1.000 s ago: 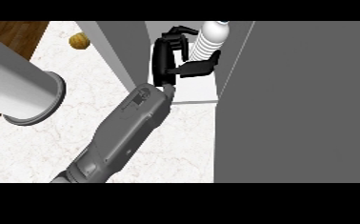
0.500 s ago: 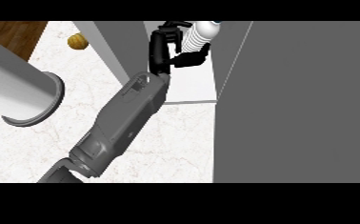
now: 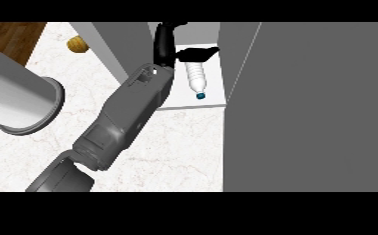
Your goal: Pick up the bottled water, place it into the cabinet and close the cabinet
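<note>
— Where is the bottled water [image 3: 196,79] now?
— Lying on the cabinet [image 3: 208,104] floor at 12 o'clock, blue cap pointing to 6. My left hand [image 3: 164,49] is at its base end, fingers spread, only the thumb against it, gripping nothing
— Why flat?
— My guess is that it sits steady that way. The grey door [image 3: 310,104] stands open at 3 o'clock, so once my arm is back over the counter [image 3: 184,149], I'd say closing is what's left

Kitchen, white marble counter [image 3: 184,144], grey cabinet [image 3: 310,104], wooden floor [image 3: 18,35]
</note>
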Controlling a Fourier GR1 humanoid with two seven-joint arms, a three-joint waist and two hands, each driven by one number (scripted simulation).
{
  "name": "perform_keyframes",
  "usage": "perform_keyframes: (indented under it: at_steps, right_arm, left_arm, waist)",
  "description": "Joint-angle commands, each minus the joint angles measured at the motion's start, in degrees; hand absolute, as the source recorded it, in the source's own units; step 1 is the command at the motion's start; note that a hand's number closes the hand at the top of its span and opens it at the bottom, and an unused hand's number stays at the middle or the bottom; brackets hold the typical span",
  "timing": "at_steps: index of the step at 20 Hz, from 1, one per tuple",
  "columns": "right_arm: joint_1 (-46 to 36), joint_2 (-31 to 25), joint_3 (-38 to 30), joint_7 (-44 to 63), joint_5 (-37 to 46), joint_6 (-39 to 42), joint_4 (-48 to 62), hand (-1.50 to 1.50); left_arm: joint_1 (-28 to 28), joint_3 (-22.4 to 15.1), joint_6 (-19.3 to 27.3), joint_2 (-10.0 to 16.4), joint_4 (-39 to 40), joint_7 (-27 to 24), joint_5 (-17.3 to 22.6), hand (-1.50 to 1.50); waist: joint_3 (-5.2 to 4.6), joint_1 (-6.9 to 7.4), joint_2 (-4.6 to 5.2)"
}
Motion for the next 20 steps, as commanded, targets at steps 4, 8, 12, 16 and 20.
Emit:
perform_keyframes:
  at_steps: [4, 8, 12, 16, 20]
  right_arm:
    - [-1.49, 0.56, 1.66, 4.68, -1.72, -2.34, -5.78, -1.5]
    - [-0.19, -1.13, -1.14, 4.32, -5.85, -1.69, -6.6, -1.5]
    - [-0.64, -0.32, 0.03, 4.43, -2.82, -2.33, -6.65, -1.5]
    - [-1.24, -0.94, -1.8, 3.53, -4.16, -1.5, -4.14, -1.5]
    - [4.72, 0.43, -0.06, 4.36, -3.61, -0.1, -10.03, -1.5]
  left_arm:
    - [-3.57, 3.56, -3.89, 0.03, 3.78, -1.83, 1.1, -1.5]
    - [0.31, 5.28, -7.25, -0.13, 1.98, -9.15, 1.89, -1.5]
    - [-4.11, 7.11, -13.61, 0.07, -2.08, -4.25, 4.17, -1.5]
    - [0.07, 5.1, -15.68, -0.6, -7.22, -3.59, 5.48, -1.5]
    - [4.51, 1.33, -14.94, -0.61, -13.11, -1.91, 5.78, -1.5]
  waist:
    - [-0.04, 0.58, 0.13]
    - [-0.07, 0.68, 0.02]
    - [-0.05, 1.64, -0.57]
    - [0.01, 2.41, -1.1]
    - [-0.02, 2.44, -1.43]
